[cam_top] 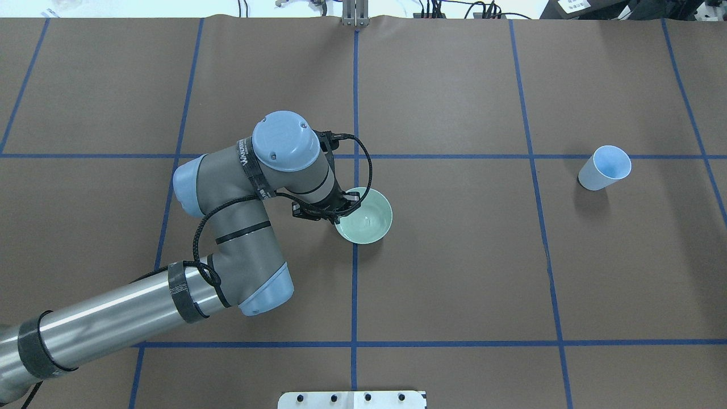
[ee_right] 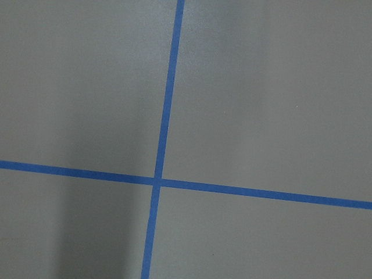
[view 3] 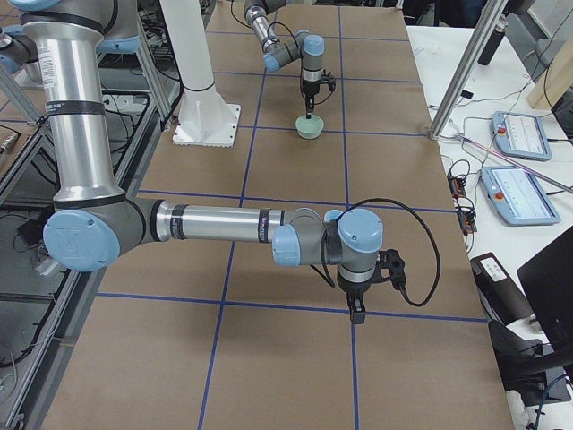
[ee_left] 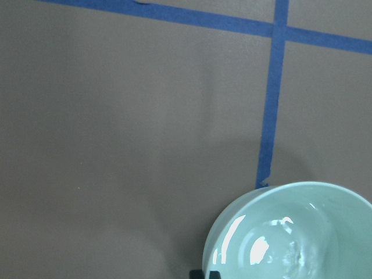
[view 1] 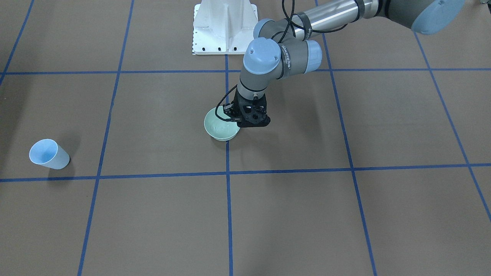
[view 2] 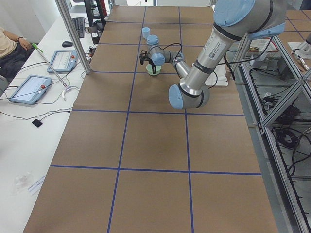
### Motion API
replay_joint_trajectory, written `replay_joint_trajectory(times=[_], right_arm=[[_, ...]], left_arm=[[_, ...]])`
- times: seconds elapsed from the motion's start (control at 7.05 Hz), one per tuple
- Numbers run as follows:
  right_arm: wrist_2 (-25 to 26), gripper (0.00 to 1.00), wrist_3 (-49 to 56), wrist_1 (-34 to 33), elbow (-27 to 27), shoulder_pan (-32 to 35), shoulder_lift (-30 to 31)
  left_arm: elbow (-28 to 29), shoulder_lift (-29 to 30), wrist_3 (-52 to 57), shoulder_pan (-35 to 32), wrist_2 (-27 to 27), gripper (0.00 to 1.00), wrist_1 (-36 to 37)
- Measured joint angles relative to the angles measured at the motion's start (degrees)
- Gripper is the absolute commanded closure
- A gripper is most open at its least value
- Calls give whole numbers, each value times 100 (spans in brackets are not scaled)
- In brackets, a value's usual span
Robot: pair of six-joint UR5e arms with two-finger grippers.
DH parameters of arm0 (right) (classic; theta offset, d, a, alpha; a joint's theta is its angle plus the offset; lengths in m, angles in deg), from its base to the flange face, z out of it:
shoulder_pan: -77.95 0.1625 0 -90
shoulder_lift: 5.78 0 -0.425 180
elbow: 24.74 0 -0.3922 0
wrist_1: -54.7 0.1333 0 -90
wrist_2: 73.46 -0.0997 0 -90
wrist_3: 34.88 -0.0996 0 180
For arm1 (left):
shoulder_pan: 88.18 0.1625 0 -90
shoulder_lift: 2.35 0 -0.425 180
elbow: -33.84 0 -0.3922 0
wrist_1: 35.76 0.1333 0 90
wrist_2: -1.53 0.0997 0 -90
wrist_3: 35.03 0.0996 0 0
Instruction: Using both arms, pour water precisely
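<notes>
The left arm (cam_top: 244, 227) reached out over the brown table (cam_top: 454, 272) to a pale green bowl (cam_top: 381, 211) that sat upright near the middle, on one of the blue tape lines (cam_top: 355, 284). The left gripper (cam_top: 338, 216) pointed down at the bowl's left rim, and in the left wrist view two black fingertips (ee_left: 215, 274) showed close together at that rim, so the fingers seemed clamped on the bowl's edge. The water (ee_left: 282, 250) lay in the bottom of the bowl as a small, clear pool with white glints and faint ripples. A light blue cup (cam_top: 604, 167) stood upright well to the right of the bowl and a little farther out, apart from both arms. The right arm (view 3: 215, 224) stretched low over the table's right end, with the right gripper (view 3: 356, 309) pointing down just above a tape line; whether its fingers were spread or closed could not be told. The white pedestal (view 1: 225, 27) stood at the table's near edge, behind the bowl.
</notes>
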Motion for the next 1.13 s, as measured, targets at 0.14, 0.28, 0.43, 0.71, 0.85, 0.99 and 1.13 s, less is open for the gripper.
replay_joint_trajectory(times=[0.14, 0.28, 0.43, 0.71, 0.85, 0.99, 1.13], right_arm=[[0, 0, 0, 0, -1, -3, 0], [0, 0, 0, 0, -2, -3, 0], [0, 0, 0, 0, -2, -2, 0], [2, 0, -4, 0, -4, -2, 0], [6, 0, -4, 2, -3, -1, 0], [7, 0, -7, 6, -1, 1, 0], [8, 0, -8, 8, 0, 1, 0]], left_arm=[[-149, -26, 0, -64, -25, 100, 20], [-370, -123, 6, -165, -93, 100, 55], [-605, -318, 26, -287, -222, 100, 74], [-1081, -873, 173, -685, -614, 100, 66], [-1287, -1201, 443, -879, -720, 100, 61], [-1478, -1594, 840, -1143, -854, 100, 53], [-1612, -2007, 1343, -1474, -1073, 100, 39]])
